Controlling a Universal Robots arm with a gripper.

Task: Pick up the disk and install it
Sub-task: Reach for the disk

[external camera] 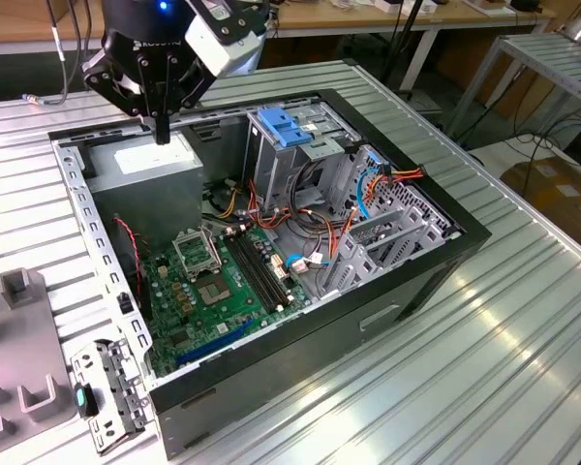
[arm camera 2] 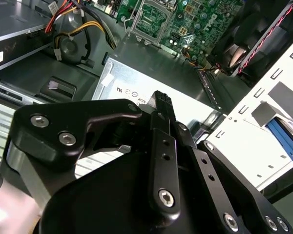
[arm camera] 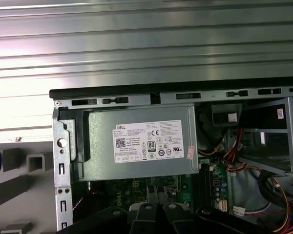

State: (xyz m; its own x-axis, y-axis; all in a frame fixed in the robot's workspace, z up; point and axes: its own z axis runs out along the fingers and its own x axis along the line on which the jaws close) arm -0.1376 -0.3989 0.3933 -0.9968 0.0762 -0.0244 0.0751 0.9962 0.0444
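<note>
Broadly, the open computer case (external camera: pixel 407 281) lies on the ribbed table (external camera: pixel 523 368). It holds a motherboard (external camera: pixel 223 281), a grey power supply (external camera: pixel 150 160) and a drive cage (external camera: pixel 281 170) topped by a light-blue latch plate (external camera: pixel 286 126). The gripper (external camera: pixel 161 134) hangs over the power supply — fingers pressed together, empty. The disk (arm camera 2: pixel 285 139) sits outside the case in a grey fixture (external camera: pixel 19 286) — its blue rail showing.

The black claw (external camera: pixel 162 129) hangs pointing downward. Its two fingers (arm camera 2: pixel 162 105) are pressed together at the tips.
</note>
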